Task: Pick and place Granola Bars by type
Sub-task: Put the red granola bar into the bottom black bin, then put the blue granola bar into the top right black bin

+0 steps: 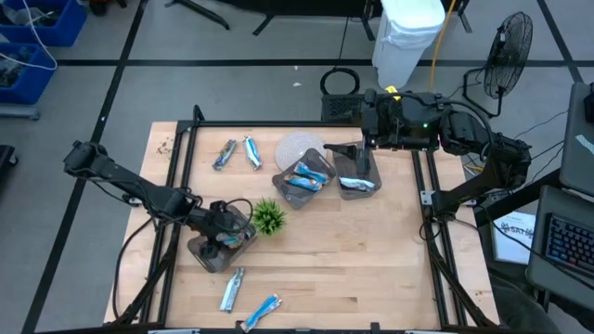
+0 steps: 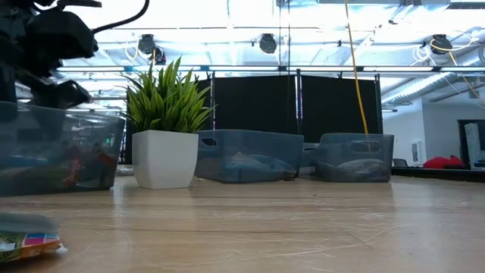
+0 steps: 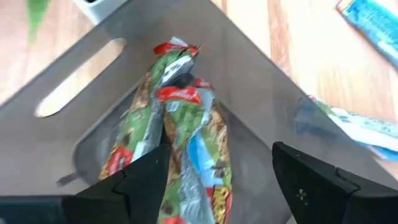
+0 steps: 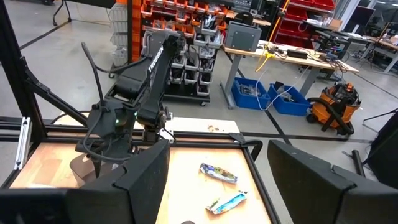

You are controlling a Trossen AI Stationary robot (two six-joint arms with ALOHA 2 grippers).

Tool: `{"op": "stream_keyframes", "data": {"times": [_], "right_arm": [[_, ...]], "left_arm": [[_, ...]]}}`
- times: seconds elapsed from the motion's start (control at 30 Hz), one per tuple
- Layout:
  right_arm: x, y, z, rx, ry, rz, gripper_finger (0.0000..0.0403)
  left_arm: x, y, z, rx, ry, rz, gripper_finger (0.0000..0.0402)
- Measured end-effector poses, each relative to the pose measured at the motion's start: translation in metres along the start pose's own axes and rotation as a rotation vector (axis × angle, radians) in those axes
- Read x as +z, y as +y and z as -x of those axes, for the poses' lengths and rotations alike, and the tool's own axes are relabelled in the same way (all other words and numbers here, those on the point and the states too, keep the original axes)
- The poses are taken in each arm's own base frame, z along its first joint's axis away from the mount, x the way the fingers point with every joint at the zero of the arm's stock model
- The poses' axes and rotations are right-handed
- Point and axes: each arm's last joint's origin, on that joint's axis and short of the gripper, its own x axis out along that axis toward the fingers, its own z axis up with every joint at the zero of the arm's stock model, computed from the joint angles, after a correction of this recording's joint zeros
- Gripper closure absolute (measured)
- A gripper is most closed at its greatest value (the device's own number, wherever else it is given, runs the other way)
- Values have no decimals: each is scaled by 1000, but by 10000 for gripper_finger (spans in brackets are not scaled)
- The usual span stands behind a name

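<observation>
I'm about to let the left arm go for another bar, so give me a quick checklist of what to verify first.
1. Left end effector open over the near tray: ok, fingers stand apart.
2. Bars just dropped lie inside that tray: ok, green and red granola bars rest on its floor.
3. Nothing left between the left fingers: ok, none is pinched.
4. Loose bars to fetch: ok, two blue ones lie near the front edge, two more at the back.
5. Plant clear of the lift path: cannot tell, it stands right beside the tray.
6. Right end effector out of the way: ok, open at the table's back right.
</observation>
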Motion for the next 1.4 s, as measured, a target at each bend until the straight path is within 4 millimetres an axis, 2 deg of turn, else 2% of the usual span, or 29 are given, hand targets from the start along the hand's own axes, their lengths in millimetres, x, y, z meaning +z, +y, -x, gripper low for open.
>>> {"op": "stream_keyframes", "data": {"times": [0.4,0.5,0.63,0.77,1.0,1.1,1.23,1.4], "right_arm": [[-1,0,0,2,6,1,140],[-1,0,0,3,12,2,140],[-2,0,0,5,24,4,140],[-2,0,0,5,24,4,140],[-2,0,0,5,23,4,140],[-2,0,0,5,23,4,140],[-2,0,0,9,23,4,140],[-3,1,0,12,28,17,140]], "left_arm": [[13,-5,17,28,2,20,54],[22,-7,27,50,-20,59,39],[42,-4,55,206,-96,114,27],[67,3,95,414,-234,181,27],[105,24,169,654,-557,411,57],[112,38,192,773,-665,501,76],[113,60,216,896,-688,557,98],[105,100,226,969,-599,635,109]]}}
